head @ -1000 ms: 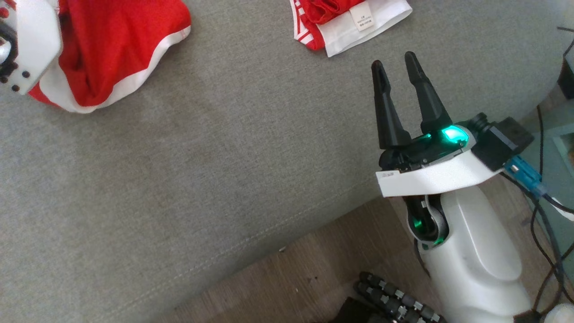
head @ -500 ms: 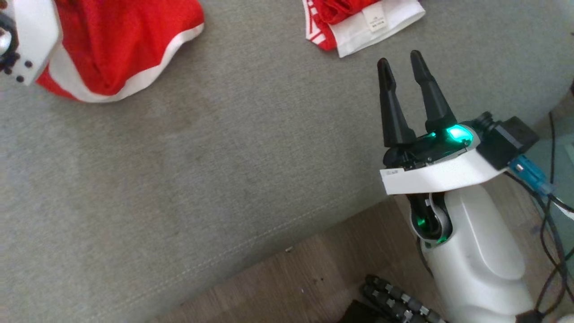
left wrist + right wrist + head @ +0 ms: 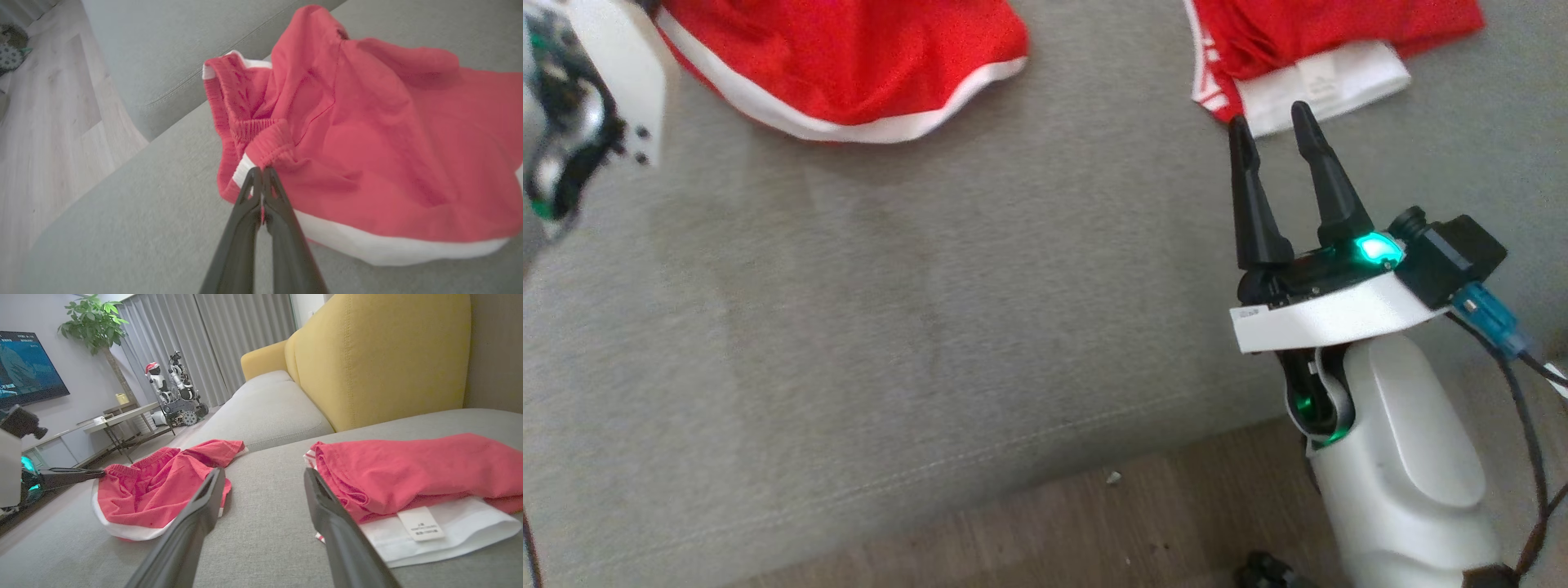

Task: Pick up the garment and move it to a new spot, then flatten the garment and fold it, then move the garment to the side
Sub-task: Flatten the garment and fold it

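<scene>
L tool point(image 3: 261, 173) clamped on red shorts point(image 3: 367, 143) waistband; R tool point(image 3: 1268, 116) spread wide, empty, folded garment point(image 3: 1339, 24) at 12 o'clock.

Shorts point(image 3: 849, 57) lie left on the sofa point(image 3: 931, 286), a folded garment point(image 3: 1339, 41) well apart to the right. Left claw point(image 3: 258, 173) at the shorts' left edge; right claw point(image 3: 1267, 122) just before the folded garment.

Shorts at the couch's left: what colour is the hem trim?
White hem trim on red shorts. It shows best in the left wrist view.
</scene>
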Robot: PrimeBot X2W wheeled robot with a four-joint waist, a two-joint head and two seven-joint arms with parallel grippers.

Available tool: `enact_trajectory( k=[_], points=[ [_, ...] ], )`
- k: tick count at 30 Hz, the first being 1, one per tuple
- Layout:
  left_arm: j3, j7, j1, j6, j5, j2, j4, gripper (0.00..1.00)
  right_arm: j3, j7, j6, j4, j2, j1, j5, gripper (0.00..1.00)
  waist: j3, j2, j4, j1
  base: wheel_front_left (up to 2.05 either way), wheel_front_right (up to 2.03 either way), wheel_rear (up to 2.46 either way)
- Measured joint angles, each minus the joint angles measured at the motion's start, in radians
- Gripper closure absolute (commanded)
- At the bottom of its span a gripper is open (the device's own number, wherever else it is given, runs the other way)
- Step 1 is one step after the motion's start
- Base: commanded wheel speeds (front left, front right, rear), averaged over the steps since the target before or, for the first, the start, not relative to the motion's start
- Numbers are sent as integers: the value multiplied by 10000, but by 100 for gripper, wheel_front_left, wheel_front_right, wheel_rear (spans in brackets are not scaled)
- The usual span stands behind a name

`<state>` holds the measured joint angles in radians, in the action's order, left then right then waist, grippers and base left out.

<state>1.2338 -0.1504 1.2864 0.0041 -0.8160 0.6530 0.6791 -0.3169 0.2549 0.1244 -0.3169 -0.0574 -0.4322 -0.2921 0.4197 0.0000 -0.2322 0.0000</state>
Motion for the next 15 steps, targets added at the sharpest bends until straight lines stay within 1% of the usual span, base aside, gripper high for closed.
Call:
enact_trajectory(
  k=[4,7,8,9,12,15],
  points=[
    [-314,696,-998,633,-476,-61,-337,100,86,-2,0,-267,-2,7,236,0,-279,0,582,-1,0,0,0],
    [-479,1093,-1748,1189,-752,-98,-658,100,163,-2,0,-602,-4,7,470,0,-501,0,1026,0,0,0,0],
    [-533,1241,-1989,1388,-848,-115,-757,100,198,-2,0,-736,-4,7,556,0,-570,0,1165,-1,0,0,0],
    [-602,1522,-2459,1730,-999,-153,-982,100,299,-2,2,-1011,-4,3,656,0,-706,0,1452,-1,0,0,0],
    [-709,1891,-3061,2142,-1191,-301,-1304,100,451,-67,0,-1396,-6,-4,803,0,-866,0,1851,-1,0,0,0],
    [-769,2184,-3495,2311,-1352,-508,-1574,100,546,-173,0,-1569,-6,-31,1045,0,-979,0,2192,-1,0,0,0]
  ],
)
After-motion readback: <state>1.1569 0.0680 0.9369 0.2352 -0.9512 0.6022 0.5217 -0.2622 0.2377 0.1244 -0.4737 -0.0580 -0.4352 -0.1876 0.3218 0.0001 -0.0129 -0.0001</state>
